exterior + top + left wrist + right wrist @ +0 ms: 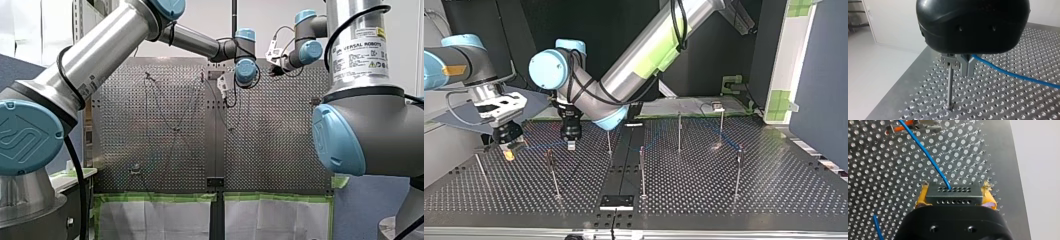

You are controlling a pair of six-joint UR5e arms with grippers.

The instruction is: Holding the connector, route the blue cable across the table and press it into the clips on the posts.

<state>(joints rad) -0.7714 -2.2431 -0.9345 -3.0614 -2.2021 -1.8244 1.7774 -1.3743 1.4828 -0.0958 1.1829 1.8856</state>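
In the right wrist view my right gripper [953,196] is shut on the black connector [953,193], its yellow pads [921,197] against both ends. The blue cable [928,157] leaves the connector and runs ahead to a metal clip with an orange part [915,126]. In the left wrist view my left gripper [967,68] has its metal fingers closed together on the blue cable [1010,73], which trails away over the perforated table. A thin post [949,85] with a clip [949,62] on top stands right beside those fingers. At the top view's left, my right gripper [509,150] and my left gripper [570,142] hang close together.
Several thin posts stand on the perforated table [774,200] in the top view, such as one near the left gripper [553,172], one at the middle [641,170] and one at the right [738,170]. A dark plate [616,201] lies at the near middle edge.
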